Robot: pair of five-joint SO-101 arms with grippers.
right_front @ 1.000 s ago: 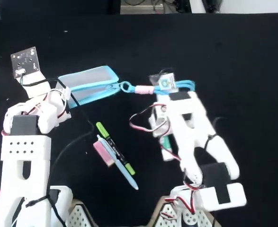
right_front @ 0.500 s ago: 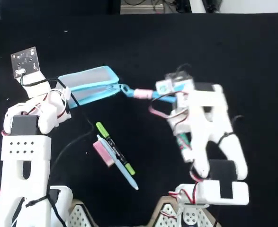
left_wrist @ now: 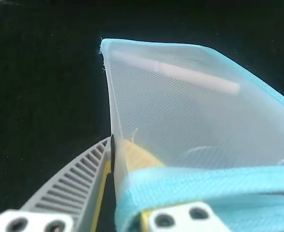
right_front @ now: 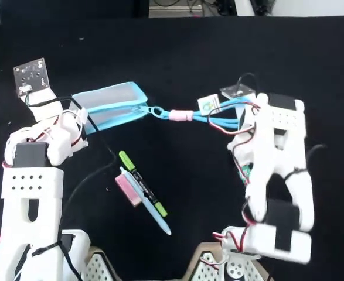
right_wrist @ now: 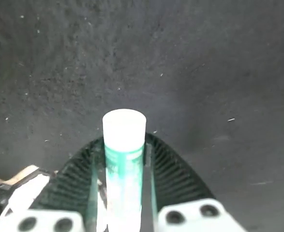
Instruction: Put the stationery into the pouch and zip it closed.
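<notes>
A light blue mesh pouch (right_front: 110,104) lies at the back left of the black table. My left gripper (right_front: 79,115) is shut on its near-left end; the left wrist view shows the pouch (left_wrist: 195,111) pinched in my left gripper (left_wrist: 120,155), with a white stick-like shape (left_wrist: 197,77) showing through the mesh. The zipper strap (right_front: 180,115), with a pink piece and a tag (right_front: 208,104), trails right toward the right arm. My right gripper (right_wrist: 125,140) is shut on a green and white glue stick (right_wrist: 125,145); that glue stick (right_front: 242,171) shows under the right arm.
A green highlighter (right_front: 141,188), a pink eraser (right_front: 128,190) and a light blue pen (right_front: 154,213) lie together near the front middle of the table (right_front: 177,52). A black cable (right_front: 87,181) runs past them. Open tabletop lies behind and between the arms.
The right arm has swung to the right, away from the pouch, with the glue stick still in its gripper. The left arm, pouch and loose stationery have stayed put.
</notes>
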